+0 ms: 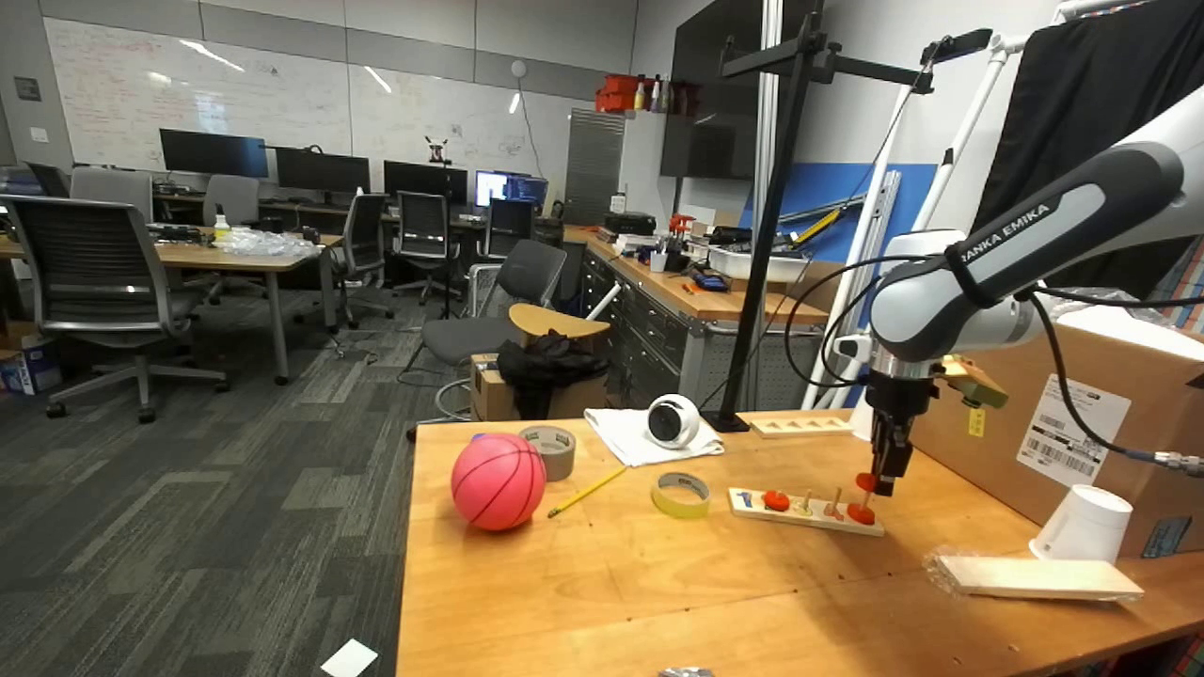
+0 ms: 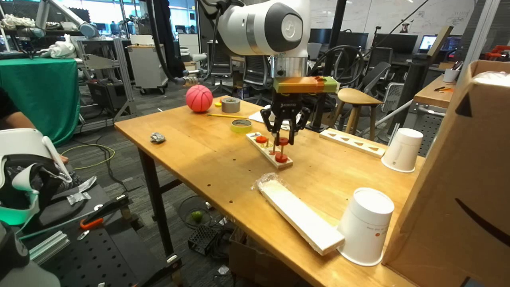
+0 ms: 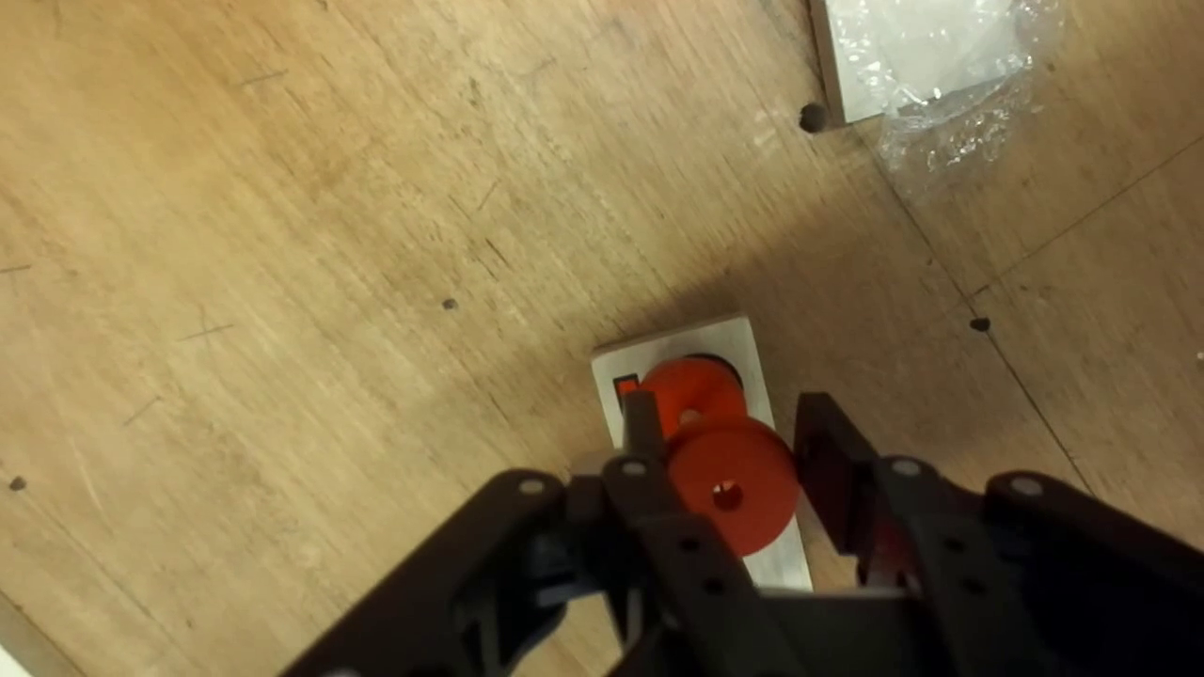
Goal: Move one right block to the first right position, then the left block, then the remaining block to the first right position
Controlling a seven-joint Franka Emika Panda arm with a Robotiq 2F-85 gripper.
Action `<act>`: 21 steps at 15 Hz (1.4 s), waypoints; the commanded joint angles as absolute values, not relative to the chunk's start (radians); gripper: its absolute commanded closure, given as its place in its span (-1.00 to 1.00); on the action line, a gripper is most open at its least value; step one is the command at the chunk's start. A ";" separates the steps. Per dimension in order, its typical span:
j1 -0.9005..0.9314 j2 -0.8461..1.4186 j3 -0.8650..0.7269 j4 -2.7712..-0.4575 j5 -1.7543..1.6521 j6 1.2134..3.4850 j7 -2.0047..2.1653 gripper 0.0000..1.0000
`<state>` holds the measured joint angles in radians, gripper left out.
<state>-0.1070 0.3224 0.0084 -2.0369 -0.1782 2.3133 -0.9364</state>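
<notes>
Red round holed block (image 3: 752, 470), pinched in the black claw (image 2: 284, 142): keep level, aligned with the pale wooden peg (image 2: 282, 150), to avoid jamming.

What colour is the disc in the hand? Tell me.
Red; the held disc shows best in the wrist view.

Your wooden table (image 1: 602, 583) carries a pink basketball (image 1: 499, 481), and you have a grey duct-tape roll (image 1: 560, 463) near it, with a yellow pencil (image 1: 587, 492) and a white cloth (image 1: 619, 434) close by. Your yellow tape roll (image 1: 681, 509) lies between the pencil and the wooden peg board (image 1: 800, 519). A wooden strip with triangular cutouts (image 2: 350, 146) lies just beside an upturned paper cup (image 2: 403, 150); a second upturned cup (image 2: 366, 227) stands beside your plastic-wrapped plank (image 2: 301, 217), near the cardboard box (image 2: 450, 179). You also have a crumpled grey scrap (image 2: 157, 138) near one edge.
</notes>
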 commanded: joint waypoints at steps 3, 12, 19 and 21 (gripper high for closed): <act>-0.106 0.290 0.007 -2.062 -0.189 2.319 -0.945 0.51; -0.110 0.289 0.007 -2.074 -0.181 2.325 -0.952 0.51; -0.108 0.303 0.007 -2.063 -0.184 2.328 -0.947 0.51; -0.109 0.312 0.007 -2.058 -0.183 2.326 -0.950 0.51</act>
